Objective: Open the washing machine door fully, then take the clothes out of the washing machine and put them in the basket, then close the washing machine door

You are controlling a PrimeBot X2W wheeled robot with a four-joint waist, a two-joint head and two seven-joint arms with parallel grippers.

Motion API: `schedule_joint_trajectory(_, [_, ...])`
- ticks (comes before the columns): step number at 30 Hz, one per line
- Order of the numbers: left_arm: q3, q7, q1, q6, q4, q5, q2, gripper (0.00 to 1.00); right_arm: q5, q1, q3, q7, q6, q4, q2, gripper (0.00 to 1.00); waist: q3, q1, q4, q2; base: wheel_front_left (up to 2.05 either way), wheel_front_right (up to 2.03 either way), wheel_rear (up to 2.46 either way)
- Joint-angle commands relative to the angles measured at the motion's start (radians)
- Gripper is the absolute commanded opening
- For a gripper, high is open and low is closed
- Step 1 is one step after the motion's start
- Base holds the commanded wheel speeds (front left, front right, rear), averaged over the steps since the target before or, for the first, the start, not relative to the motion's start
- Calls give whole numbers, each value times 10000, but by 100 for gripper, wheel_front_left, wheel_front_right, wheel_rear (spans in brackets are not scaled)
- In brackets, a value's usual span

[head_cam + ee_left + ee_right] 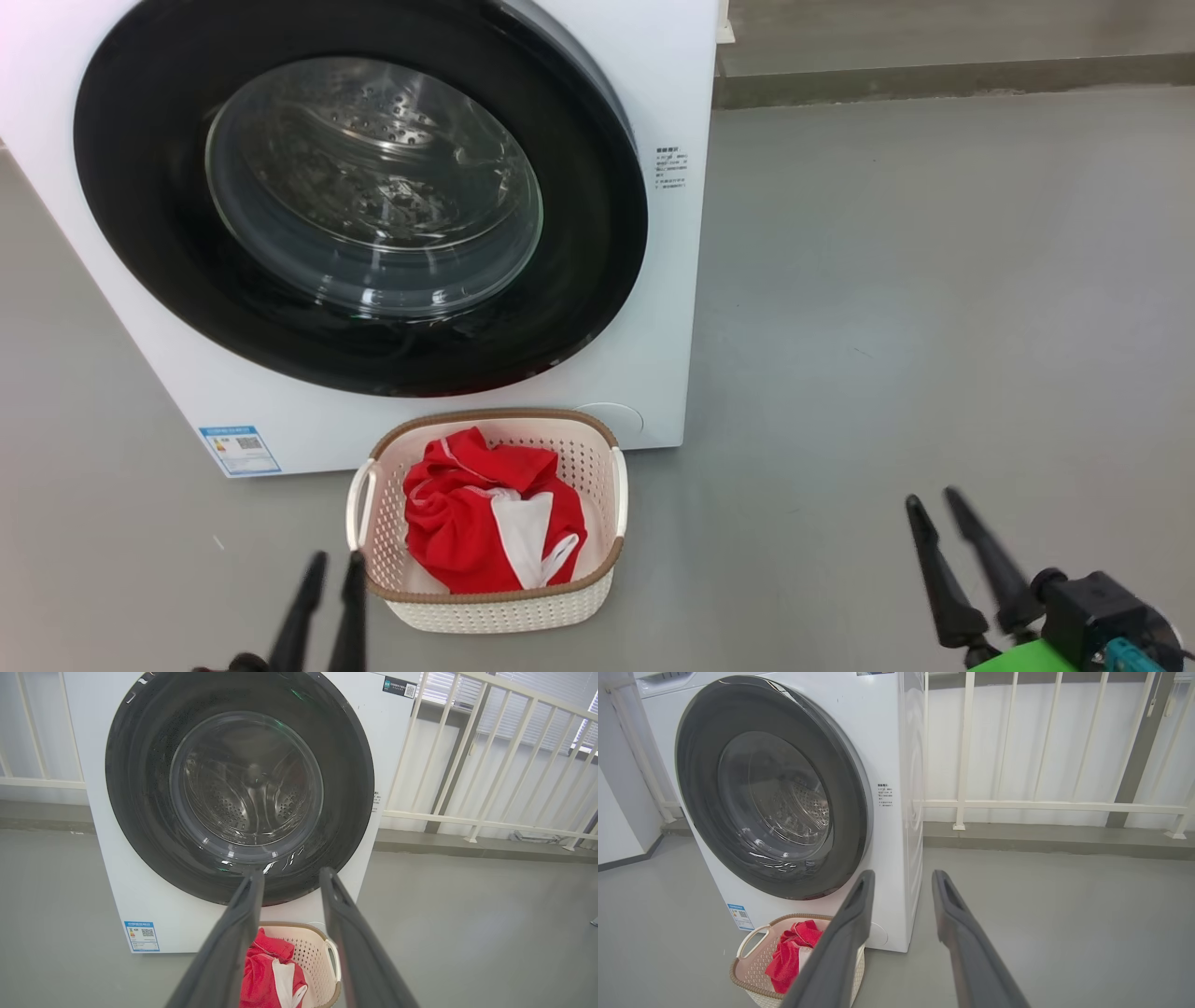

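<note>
We see the washing machine (667, 308) filling the head view from 9 to 12 o'clock. Its door (131, 224) is shut flat against the white front. Through the door's glass the perforated steel drum (373, 159) shows.

The basket (495, 414) stands upright on the grey floor (934, 280), at 6 o'clock from the door and just in front of the machine's lower edge. The clothes (467, 532) lie bunched inside it, red with a white panel facing up, and they cover most of the basket's bottom. A blue-and-white label (239, 450) sits low on the machine's front, at 10 o'clock from the basket.

Our left gripper (336, 558) shows at 7 o'clock in the head view, its fingers pointing toward 12 o'clock. There it appears just beside the basket's left handle. In the left wrist view the basket lies beyond and below the fingertips, apart from them. Its two fingers are spread with a clear gap and hold nothing.

Our right gripper (932, 497) shows at 4 o'clock in the head view, over bare floor and well apart from the basket. Its fingers are also spread and hold nothing; the right wrist view shows the gap plainly.

In that view a white railing (1045, 807) runs behind the machine toward 3 o'clock.
</note>
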Motion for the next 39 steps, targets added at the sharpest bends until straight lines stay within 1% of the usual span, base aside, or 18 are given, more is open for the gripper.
schedule_joint_trajectory(1, [4, 14, 0, 0, 35, -14, -4, 0, 15, 9, 7, 0, 0, 32, 9, 0, 0, 0, 0, 0, 0, 0, 0])
schedule_joint_trajectory(5, [-38, 56, 156, -2, 552, -41, -23, 0, 33, 215, 35, 6, 0, 575, 98, 0, 2, 0, -1, 0, 0, 0, 0])
schedule_joint_trajectory(7, [0, 124, 111, -16, 584, -254, -21, 0, 270, 179, 37, 41, -1, 593, 85, 0, 12, 1, 2, 0, 0, 0, 0])
schedule_joint_trajectory(12, [65, 272, 40, -51, 611, -800, -17, 0, 868, 93, 30, 137, -2, 628, 47, 0, 16, 23, 13, 0, 0, 0, 0])
schedule_joint_trajectory(16, [109, 382, -25, -79, 646, -1238, -14, 0, 1347, 9, 26, 215, -4, 678, 18, 0, 58, 2, 21, 0, 0, 0, 0])
schedule_joint_trajectory(39, [406, 1065, -431, -246, 841, -3850, 6, 0, 4155, -479, -48, 711, -11, 933, -116, 0, 194, 0, 66, 0, 0, 0, 0])
